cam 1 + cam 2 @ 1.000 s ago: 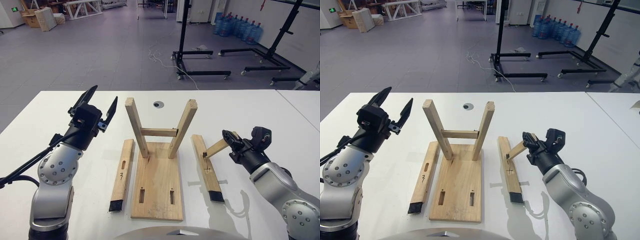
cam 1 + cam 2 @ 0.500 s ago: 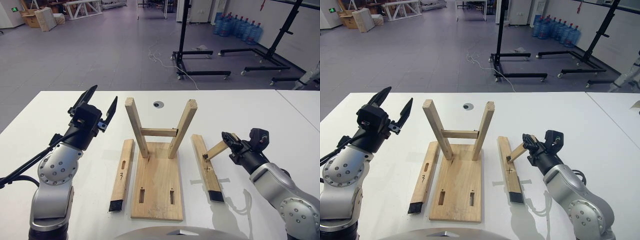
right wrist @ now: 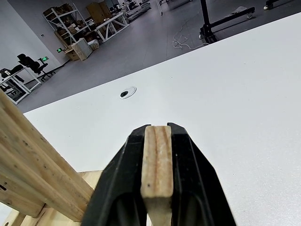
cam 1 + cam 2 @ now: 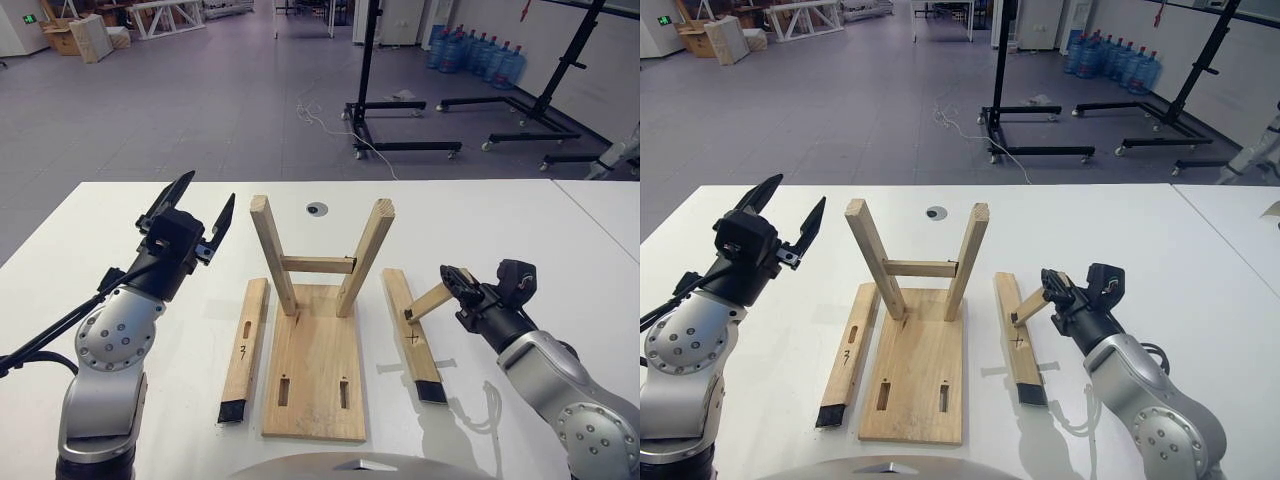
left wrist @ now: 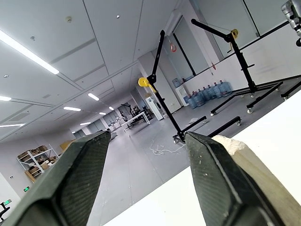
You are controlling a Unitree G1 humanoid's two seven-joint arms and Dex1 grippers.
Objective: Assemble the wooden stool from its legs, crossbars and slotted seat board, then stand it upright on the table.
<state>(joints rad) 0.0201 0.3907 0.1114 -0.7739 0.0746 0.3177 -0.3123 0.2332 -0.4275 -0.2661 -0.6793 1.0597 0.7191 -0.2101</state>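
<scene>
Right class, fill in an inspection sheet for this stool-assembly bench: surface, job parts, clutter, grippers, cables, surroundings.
Surface: white table, with a round grommet hole near its far edge.
Job's things: seat board lying flat, two standing legs set in it and joined by a crossbar; left loose leg and right loose leg lying flat on either side of the board.
Clutter: nothing seen.
Grippers: left gripper open, raised above the table; right gripper, fingers shut on a second crossbar whose free end meets the right loose leg.
Cables: white cable on the floor behind.
Surroundings: black wheeled stands, water bottles.
</scene>
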